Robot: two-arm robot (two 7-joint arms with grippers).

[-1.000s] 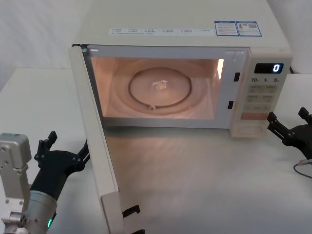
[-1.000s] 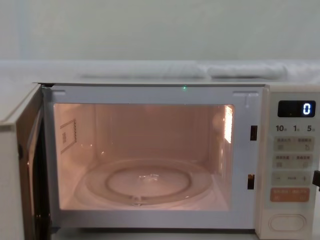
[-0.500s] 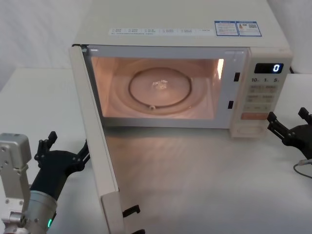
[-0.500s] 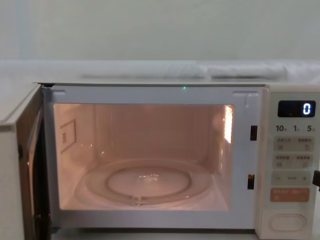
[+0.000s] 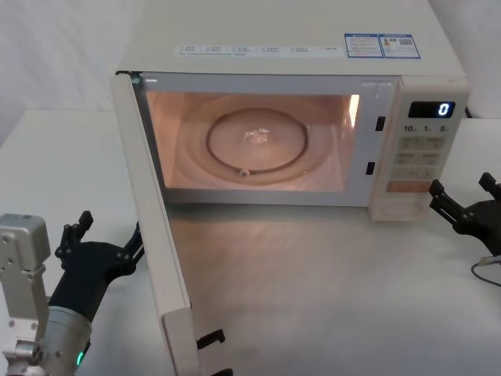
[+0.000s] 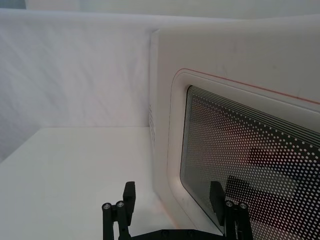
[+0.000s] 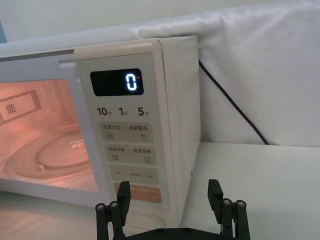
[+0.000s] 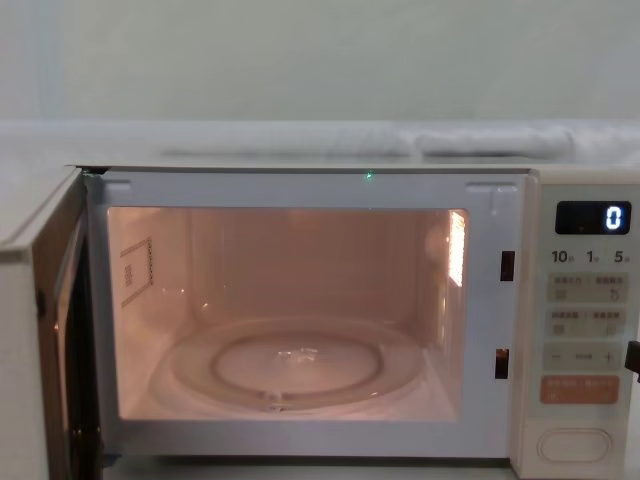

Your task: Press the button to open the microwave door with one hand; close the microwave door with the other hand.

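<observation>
Head view: one microwave (image 5: pixel 297 47) stands on the white table (image 5: pixel 329 290) in the upper half of the frame, its one door (image 5: pixel 153 227) swung wide open toward the lower left, edge on. The lit cavity holds one glass turntable (image 5: pixel 252 142). The control panel at the right shows one display (image 5: pixel 431 110) reading 0, one orange key (image 5: pixel 407 186) and, lowest, the button (image 5: pixel 402 209). The left gripper (image 5: pixel 100 249) sits at the lower left just beside the door's outer face, jaws open. The right gripper (image 5: pixel 463 210) is at the right edge, near the button but apart from it, jaws open.

Left wrist view: the left gripper (image 6: pixel 172 202), two fingers spread, faces the door (image 6: pixel 240 100) and its dotted window (image 6: pixel 255 160), close but not touching.

Right wrist view: the right gripper (image 7: pixel 170 197), two fingers spread, points at the panel's lower corner, with the display (image 7: pixel 116 82) above.

Chest view: the door (image 8: pixel 40 350) stands open at the left edge; the button (image 8: pixel 575 444) sits at the lower right, under the orange key (image 8: pixel 579 389).
</observation>
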